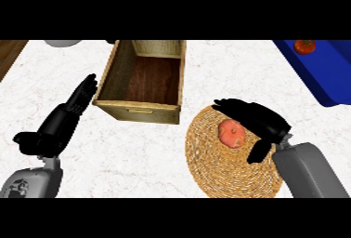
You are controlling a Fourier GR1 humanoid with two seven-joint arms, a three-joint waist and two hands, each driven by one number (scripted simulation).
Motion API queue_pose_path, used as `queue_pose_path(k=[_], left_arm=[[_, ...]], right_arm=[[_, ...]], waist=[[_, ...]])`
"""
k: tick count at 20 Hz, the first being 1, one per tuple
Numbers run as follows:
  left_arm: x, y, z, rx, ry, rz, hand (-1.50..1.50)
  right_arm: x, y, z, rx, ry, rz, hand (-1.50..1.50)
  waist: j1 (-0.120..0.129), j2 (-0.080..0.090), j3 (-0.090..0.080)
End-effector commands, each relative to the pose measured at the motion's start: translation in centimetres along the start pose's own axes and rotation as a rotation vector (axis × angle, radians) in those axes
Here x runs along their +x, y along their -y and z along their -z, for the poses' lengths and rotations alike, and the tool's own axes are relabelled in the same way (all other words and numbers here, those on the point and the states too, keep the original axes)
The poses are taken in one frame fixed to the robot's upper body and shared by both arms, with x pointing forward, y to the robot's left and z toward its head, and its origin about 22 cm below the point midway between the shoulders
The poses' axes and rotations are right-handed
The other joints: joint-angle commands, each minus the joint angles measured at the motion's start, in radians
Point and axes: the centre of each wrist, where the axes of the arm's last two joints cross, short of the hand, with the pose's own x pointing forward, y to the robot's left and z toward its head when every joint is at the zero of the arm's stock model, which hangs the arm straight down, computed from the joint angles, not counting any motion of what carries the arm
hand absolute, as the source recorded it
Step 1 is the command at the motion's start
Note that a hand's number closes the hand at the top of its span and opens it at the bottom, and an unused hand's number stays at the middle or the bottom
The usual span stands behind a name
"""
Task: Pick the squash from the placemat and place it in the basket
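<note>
While right hand cups, unclosed, round squash on woven placemat: risk of squash rolling aside as fingers shut.

My left hand open at the left, fingers straight and together, pointing up and slightly right, left forearm in the lower left corner, my right hand at the right, fingers stretched leftward and slightly bent, thumb spread apart below them, right forearm in the lower right corner.

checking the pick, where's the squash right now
Head view, lower right: the squash lies on the placemat, beside the right hand, below and right of the basket.
</note>
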Motion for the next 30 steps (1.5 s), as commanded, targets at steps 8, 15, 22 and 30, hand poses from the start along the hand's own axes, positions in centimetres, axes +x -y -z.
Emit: queue_pose_path(k=[8, 15, 22, 30], left_arm=[[0.2, -0.8, 0.0, -0.003, -0.002, 0.015, 0.00], [1.3, 0.7, 0.7, 0.016, 0.004, 0.009, 0.00], [0.6, 0.7, -0.7, -0.003, -0.005, 0.011, 0.00], [-0.4, 0.2, 0.7, -0.011, -0.006, 0.004, 0.00]], right_arm=[[-1.8, -2.4, 1.2, 0.068, -0.025, 0.001, -1.50], [-1.7, -4.1, 1.0, 0.179, 0.011, -0.035, 1.50], [-2.2, -3.9, 1.7, 0.152, 0.024, -0.113, 1.50], [9.5, -5.8, 6.3, 0.039, -0.036, -0.159, 1.50]], waist=[[-0.002, 0.000, 0.000], [-0.005, -0.001, 0.000], [0.000, -0.001, 0.000], [0.006, -0.011, -0.002]])
